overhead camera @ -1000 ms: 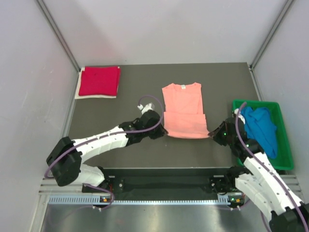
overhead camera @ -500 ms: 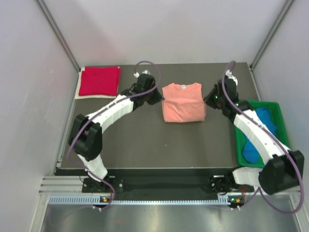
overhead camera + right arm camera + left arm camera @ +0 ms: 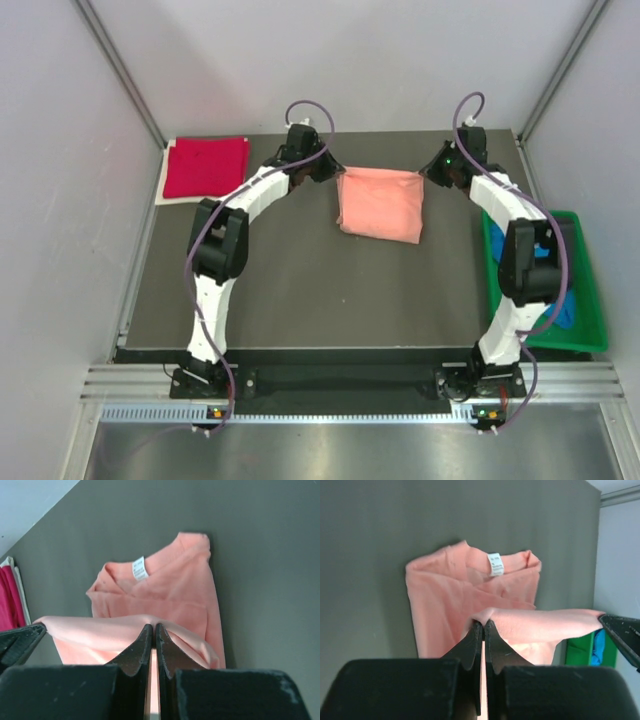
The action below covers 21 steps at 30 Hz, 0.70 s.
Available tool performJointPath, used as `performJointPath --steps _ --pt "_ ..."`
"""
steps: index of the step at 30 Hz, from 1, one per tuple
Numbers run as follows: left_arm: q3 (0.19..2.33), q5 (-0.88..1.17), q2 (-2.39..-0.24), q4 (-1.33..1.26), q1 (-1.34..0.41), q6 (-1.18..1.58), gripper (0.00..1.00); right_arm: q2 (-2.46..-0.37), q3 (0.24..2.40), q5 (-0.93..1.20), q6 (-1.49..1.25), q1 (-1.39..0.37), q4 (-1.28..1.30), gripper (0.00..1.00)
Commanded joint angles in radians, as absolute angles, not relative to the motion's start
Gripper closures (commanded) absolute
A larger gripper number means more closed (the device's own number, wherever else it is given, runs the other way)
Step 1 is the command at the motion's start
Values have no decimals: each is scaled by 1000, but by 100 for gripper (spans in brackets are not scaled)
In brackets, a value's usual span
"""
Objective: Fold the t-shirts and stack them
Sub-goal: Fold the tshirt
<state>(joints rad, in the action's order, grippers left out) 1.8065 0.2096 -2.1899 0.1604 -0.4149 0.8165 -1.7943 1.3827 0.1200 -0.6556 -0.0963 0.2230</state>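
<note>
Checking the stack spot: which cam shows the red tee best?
Top external. It shows the whole folded crimson tee, lying flat and unobstructed at the far left corner of the table. The right wrist view catches only a thin strip of it at the left edge. The left wrist view doesn't show it at all.

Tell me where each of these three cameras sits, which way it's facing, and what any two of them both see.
Top external: above and behind the arm bases, looking down on the table; both arms, salmon-pink t-shirt, red t-shirt, green tray.
Left wrist: on the left arm, looking along the left gripper, shut on the salmon-pink t-shirt's raised edge.
Right wrist: on the right arm, looking along the right gripper, shut on the same edge.
Shared: both wrist views show the shirt's white label.
</note>
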Motion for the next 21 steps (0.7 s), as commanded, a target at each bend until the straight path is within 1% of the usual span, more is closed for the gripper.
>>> performJointPath --steps 1,5,6,10,13,18,19,20,21 --pt "1938 276 -2285 23 -388 776 100 -1889 1489 209 -638 -69 112 100" --pt "2031 281 -2382 9 -383 743 100 -1971 1554 230 -656 -57 78 100" --pt "2048 282 -2416 -29 -382 735 100 -1983 1565 227 -660 -57 74 100" --pt "2150 272 -2494 -8 -367 730 100 -2066 1643 233 -663 -51 84 100" --pt "2158 245 -2525 -31 -354 735 100 -2123 1707 235 -661 -51 100 100" --pt "2161 256 -2557 -74 -321 756 99 -2212 1802 268 -663 -46 101 92" --pt "2158 261 -2557 -87 -316 758 95 -2244 1819 281 -661 -45 106 89" --pt "2158 264 -2557 -90 -308 756 88 -2259 1859 314 -654 -43 112 84" --pt "2157 279 -2548 -89 -305 753 73 -2275 1877 334 -644 -34 133 73"
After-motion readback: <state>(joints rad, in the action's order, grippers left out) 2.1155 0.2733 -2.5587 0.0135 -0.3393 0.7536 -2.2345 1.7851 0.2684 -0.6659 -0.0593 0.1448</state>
